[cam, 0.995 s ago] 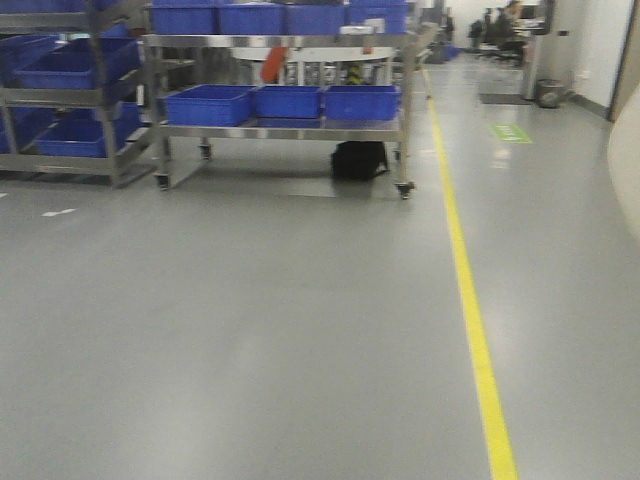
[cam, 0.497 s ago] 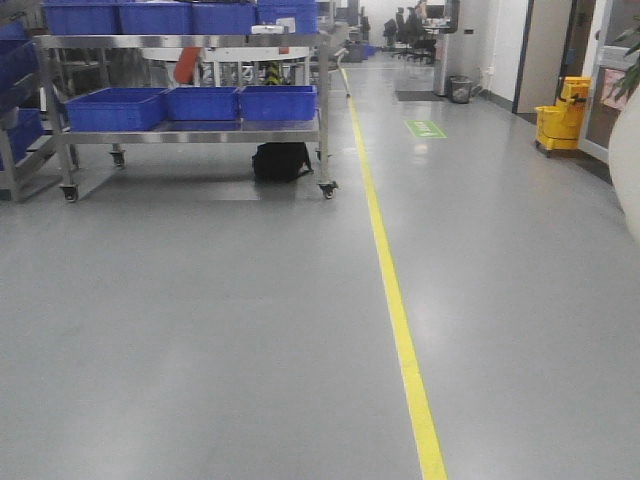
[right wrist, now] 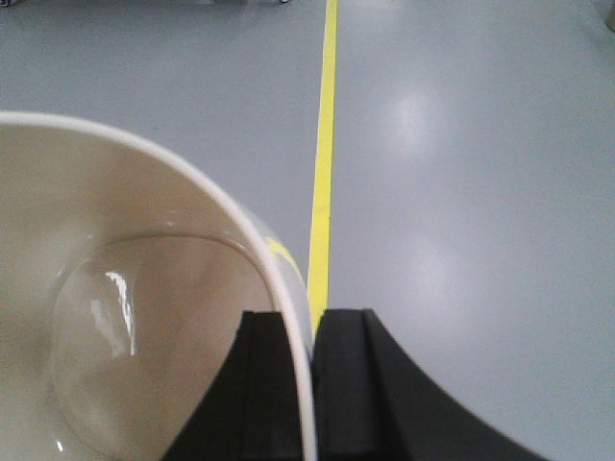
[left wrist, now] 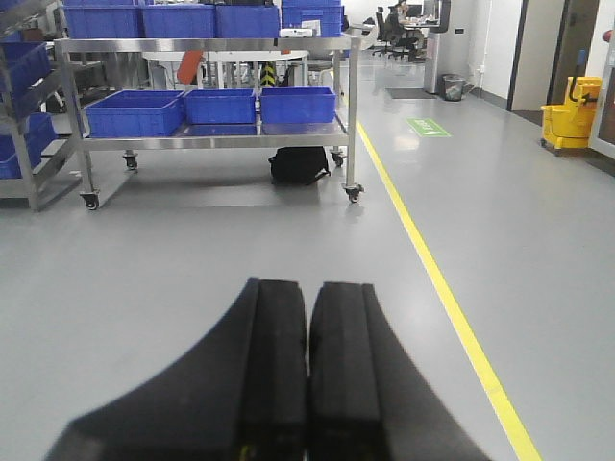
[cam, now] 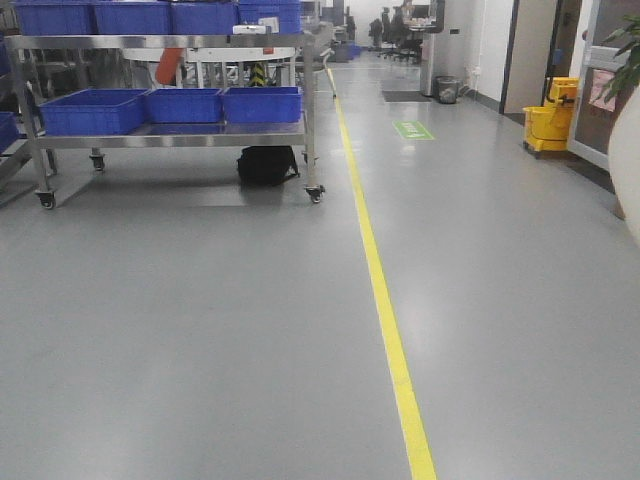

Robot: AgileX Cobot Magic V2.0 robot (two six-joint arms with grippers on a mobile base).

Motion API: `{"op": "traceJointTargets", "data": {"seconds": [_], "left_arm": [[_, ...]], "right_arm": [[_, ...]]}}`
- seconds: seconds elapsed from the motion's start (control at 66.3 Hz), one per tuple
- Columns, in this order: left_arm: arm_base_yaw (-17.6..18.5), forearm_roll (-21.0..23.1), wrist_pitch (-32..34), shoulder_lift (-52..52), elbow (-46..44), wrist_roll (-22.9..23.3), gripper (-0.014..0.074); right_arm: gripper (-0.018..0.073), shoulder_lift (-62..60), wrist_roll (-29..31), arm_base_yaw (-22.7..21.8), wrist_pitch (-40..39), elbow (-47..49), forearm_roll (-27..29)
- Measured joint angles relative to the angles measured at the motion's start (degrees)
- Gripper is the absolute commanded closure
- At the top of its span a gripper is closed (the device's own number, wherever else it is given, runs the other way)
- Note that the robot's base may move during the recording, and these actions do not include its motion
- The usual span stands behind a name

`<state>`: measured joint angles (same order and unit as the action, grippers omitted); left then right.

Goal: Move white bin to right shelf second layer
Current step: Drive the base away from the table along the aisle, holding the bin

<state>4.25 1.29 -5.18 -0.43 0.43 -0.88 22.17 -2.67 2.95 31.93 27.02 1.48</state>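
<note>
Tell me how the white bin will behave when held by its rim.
Probably light: the white bin looks empty. Its glossy wall may slip, since the right gripper pinches only one edge. It seems stiff: the pinched rim shows no bending.

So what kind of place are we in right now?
Probably a factory or warehouse floor: a wheeled stainless-steel rack holding blue rectangular plastic crates, a yellow lane line painted along the smooth grey floor, and a yellow mop bucket at the right.
</note>
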Motion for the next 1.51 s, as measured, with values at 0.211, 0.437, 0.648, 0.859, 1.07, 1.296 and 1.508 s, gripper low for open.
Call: {"op": "traceJointTargets", "data": {"seconds": [0.211, 0.437, 0.648, 0.859, 1.07, 1.296, 1.508], "left_arm": [[0.0, 0.0, 0.0, 0.0, 0.0, 0.0, 0.0512], [0.0, 0.0, 0.0, 0.0, 0.0, 0.0, 0.0512], [0.0, 0.0, 0.0, 0.0, 0.0, 0.0, 0.0512], [0.0, 0.0, 0.0, 0.0, 0.0, 0.0, 0.0512], [0.0, 0.0, 0.0, 0.0, 0.0, 0.0, 0.0512], [0.0, 0.0, 0.0, 0.0, 0.0, 0.0, 0.0512], [0.0, 0.0, 0.0, 0.0, 0.0, 0.0, 0.0512]], "right_arm": [[0.0512, 0.0, 0.0, 0.0, 0.0, 0.0, 0.0], [0.0512, 0.0, 0.0, 0.0, 0.0, 0.0, 0.0], [0.0512, 0.0, 0.0, 0.0, 0.0, 0.0, 0.0], [0.0512, 0.0, 0.0, 0.0, 0.0, 0.0, 0.0], [0.0512, 0.0, 0.0, 0.0, 0.0, 0.0, 0.0], [0.0512, 0.0, 0.0, 0.0, 0.0, 0.0, 0.0], [0.0512, 0.0, 0.0, 0.0, 0.0, 0.0, 0.0]]}}
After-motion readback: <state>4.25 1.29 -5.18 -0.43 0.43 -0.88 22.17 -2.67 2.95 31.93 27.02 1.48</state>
